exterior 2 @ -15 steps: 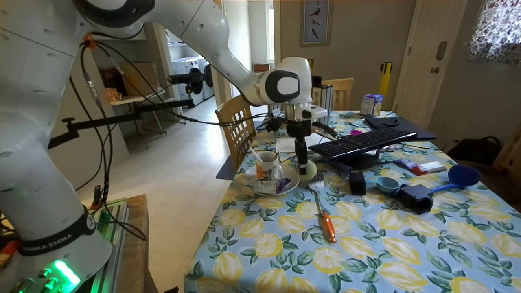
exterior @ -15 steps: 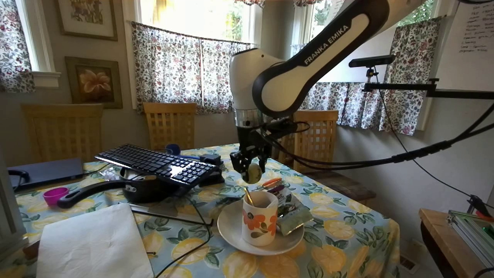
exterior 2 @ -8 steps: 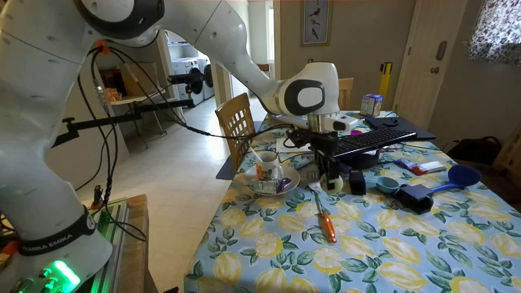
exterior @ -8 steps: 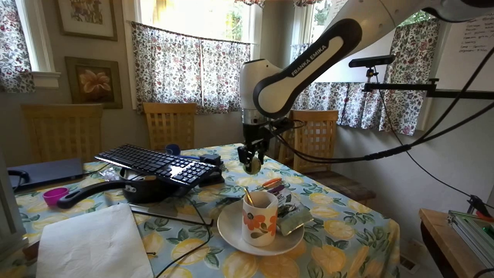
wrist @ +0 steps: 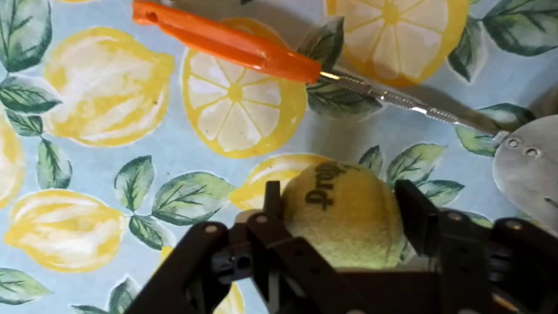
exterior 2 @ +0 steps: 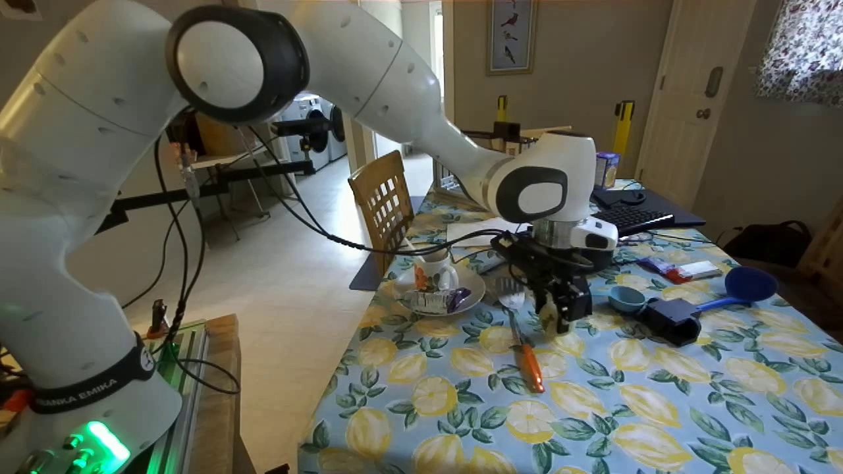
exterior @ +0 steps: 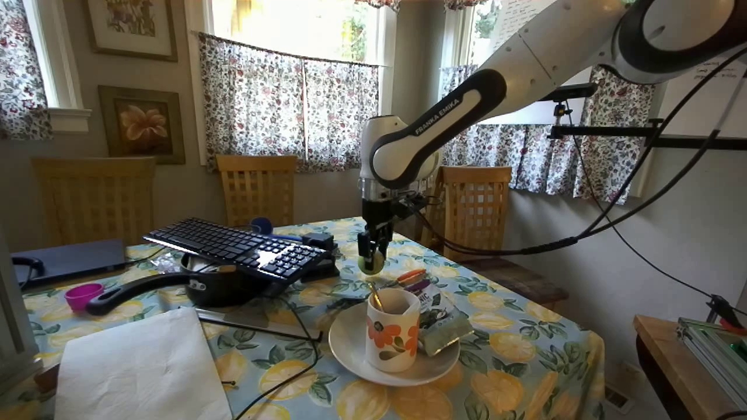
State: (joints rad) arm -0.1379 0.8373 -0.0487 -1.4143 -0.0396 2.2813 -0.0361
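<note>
Wrist view: gripper (wrist: pixel 339 196) sits half-spread, clamped on a tennis ball (wrist: pixel 344 218) at 9 and 3 o'clock; probably light, grippy, squishy, so hold its middle.

Gray walls (exterior: pixel 327 198) held framed pictures (exterior: pixel 144 124). Windows (exterior: pixel 286 29) blazed with daylight above floral half-curtains (exterior: pixel 257 111). Wooden lattice-backed chairs (exterior: pixel 257 165) stood beside lemon-print surface (exterior 2: pixel 408 421). Pale floor (exterior 2: pixel 309 283) shone; white door (exterior 2: pixel 691 66) stood beyond.

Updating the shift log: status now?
Black two-fingered gripper closed on round yellow felt tennis ball. Possible obstacle nearby: orange-handled silver metal spatula, not touching ball.
</note>
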